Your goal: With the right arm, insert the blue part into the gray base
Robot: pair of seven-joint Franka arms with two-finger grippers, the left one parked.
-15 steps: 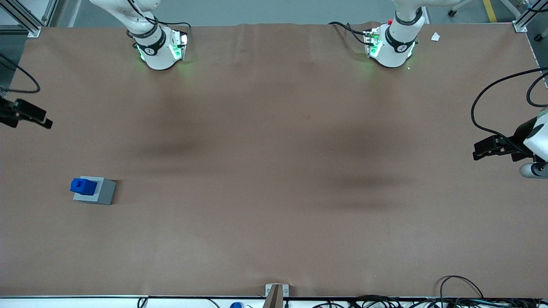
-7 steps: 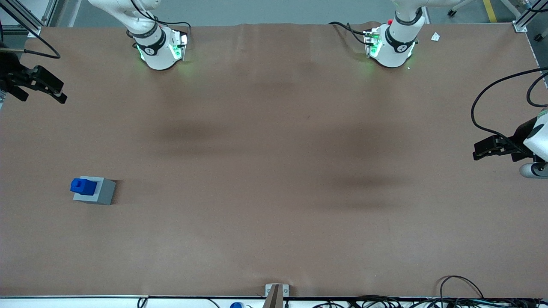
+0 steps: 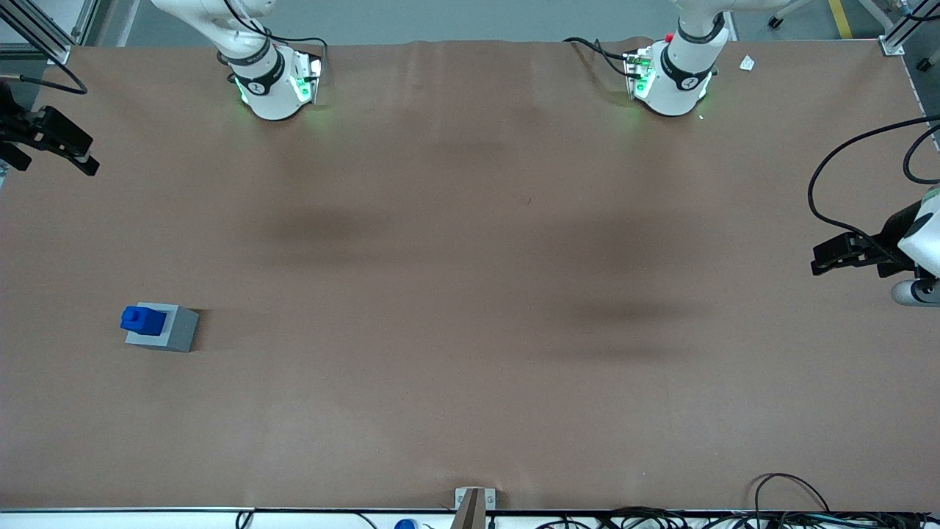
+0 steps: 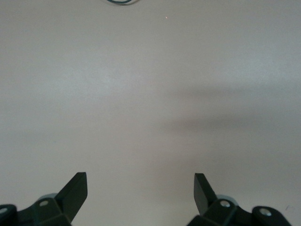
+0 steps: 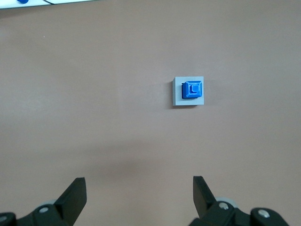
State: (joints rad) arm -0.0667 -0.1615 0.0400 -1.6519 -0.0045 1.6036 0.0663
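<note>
The blue part [image 3: 142,319] sits in the recess of the gray base [image 3: 170,330], which stands on the brown table toward the working arm's end. Both show from above in the right wrist view, the blue part [image 5: 193,89] inside the gray base [image 5: 177,92]. My right gripper [image 3: 73,150] is high above the table's edge at the working arm's end, farther from the front camera than the base and well apart from it. In the right wrist view the gripper [image 5: 139,193] is open and empty.
The two arm bases [image 3: 275,81] [image 3: 672,77] stand at the table's edge farthest from the front camera. Cables [image 3: 793,496] lie along the near edge toward the parked arm's end. A small metal bracket [image 3: 474,501] sits at the middle of the near edge.
My right gripper rose away from the front camera along the table's end, then shifted slightly back toward the table's edge. The blue part and gray base have not moved.
</note>
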